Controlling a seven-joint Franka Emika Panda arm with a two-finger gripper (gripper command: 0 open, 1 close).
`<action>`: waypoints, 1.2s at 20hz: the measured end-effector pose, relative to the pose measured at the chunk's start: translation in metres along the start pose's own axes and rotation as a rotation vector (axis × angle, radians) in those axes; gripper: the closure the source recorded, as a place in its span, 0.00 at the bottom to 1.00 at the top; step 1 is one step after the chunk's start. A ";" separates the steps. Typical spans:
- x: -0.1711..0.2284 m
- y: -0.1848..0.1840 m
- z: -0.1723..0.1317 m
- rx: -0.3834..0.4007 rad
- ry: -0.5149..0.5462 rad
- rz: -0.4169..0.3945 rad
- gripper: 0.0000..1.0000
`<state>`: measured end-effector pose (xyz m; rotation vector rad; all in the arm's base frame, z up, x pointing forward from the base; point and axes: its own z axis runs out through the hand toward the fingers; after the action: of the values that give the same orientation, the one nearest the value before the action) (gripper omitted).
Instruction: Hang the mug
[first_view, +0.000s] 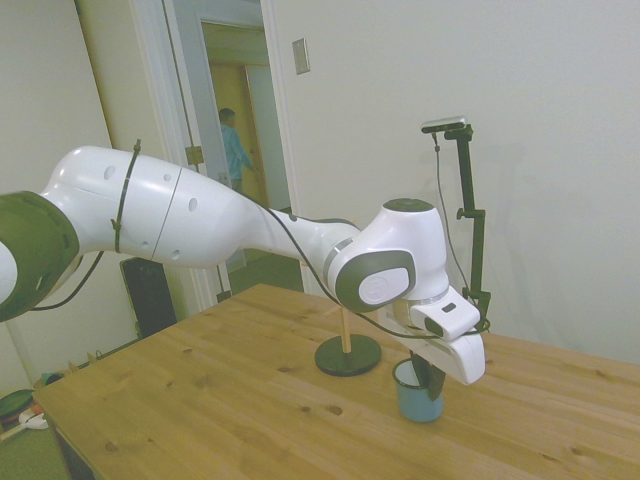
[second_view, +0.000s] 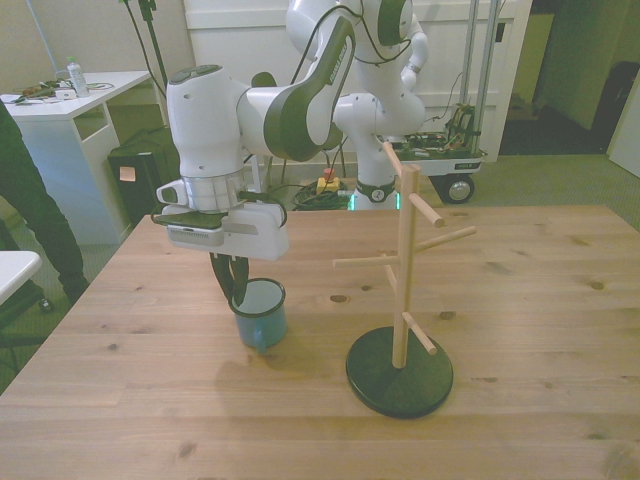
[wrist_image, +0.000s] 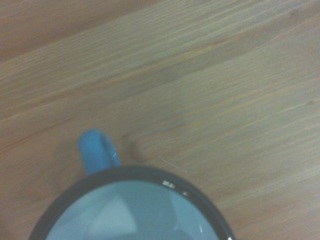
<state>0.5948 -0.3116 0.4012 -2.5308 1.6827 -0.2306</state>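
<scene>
You have the mug (second_view: 260, 316), a small light-blue enamel cup with a white inside and a thin dark rim, standing upright on the wooden table (second_view: 520, 290). In the wrist view, its blue handle (wrist_image: 97, 151) juts out from the rim over bare wood. The gripper (second_view: 236, 283) reaches down from above, its dark fingers (second_view: 228, 277) at the mug's rim on the front view's left side, one seemingly inside the cup; whether they are pressing on the wall or loose you cannot tell from these views. To the front view's right of the mug, near but apart from it, stands the wooden rack (second_view: 404, 275), a pale upright post with angled pegs on a round black base (second_view: 399, 384). Far behind the table, a person (first_view: 233, 147) stands in an open doorway in the side view.
</scene>
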 end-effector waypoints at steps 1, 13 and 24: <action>-0.001 -0.001 -0.001 0.000 0.001 -0.002 1.00; -0.012 -0.025 -0.078 0.057 0.086 -0.048 1.00; -0.064 -0.103 -0.158 0.100 0.138 -0.123 1.00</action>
<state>0.6362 -0.2123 0.5683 -2.5995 1.5187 -0.4969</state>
